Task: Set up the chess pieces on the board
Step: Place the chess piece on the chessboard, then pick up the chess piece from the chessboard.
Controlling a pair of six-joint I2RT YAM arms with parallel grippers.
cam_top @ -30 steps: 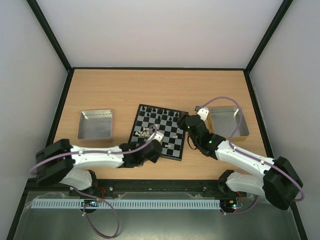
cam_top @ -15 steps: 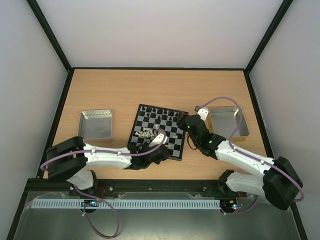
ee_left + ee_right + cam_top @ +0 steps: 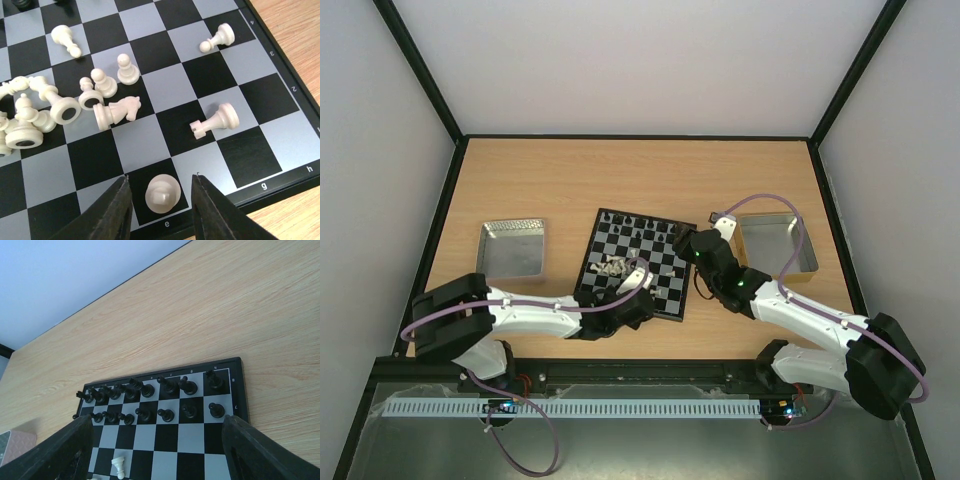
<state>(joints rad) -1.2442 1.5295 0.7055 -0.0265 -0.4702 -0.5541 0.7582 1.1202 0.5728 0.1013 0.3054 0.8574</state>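
- The board [image 3: 665, 285] lies near the middle of the wooden table [image 3: 620, 170], turned a little askew, with a metal tray [image 3: 512, 248] well off its left side and another tray [image 3: 775, 245] just off its right side
- The left gripper [image 3: 160, 176] hangs low over the board's near edge, its two dark fingers [image 3: 117, 210] straddling one white piece [image 3: 162, 194]
- That piece stands upright on the dark square in the board's nearest row, just above the letter e on the rim
- The left jaws are released: a slim gap shows on each side of the piece, so neither finger touches it
- Further in on the board, to the left of that square, a heap of white pieces [image 3: 30, 115] lies tumbled together, some on their sides and some showing their round bases
- A white knight [image 3: 116, 110] lies on its side at the edge of the heap, with two white pawns [image 3: 127, 70] upright just beyond it
- A white rook [image 3: 215, 120] lies toppled nearer the board's right edge, and a fallen pawn [image 3: 217, 39] lies further up that same side
- The black pieces [image 3: 150, 400] stand in two rows along the board's far edge
- The right gripper [image 3: 157, 417] hovers above the board's far right part, jaws spread wide and grasping nothing
- One white pawn [image 3: 118, 466] lies alone on its side a couple of rows nearer than the black rows
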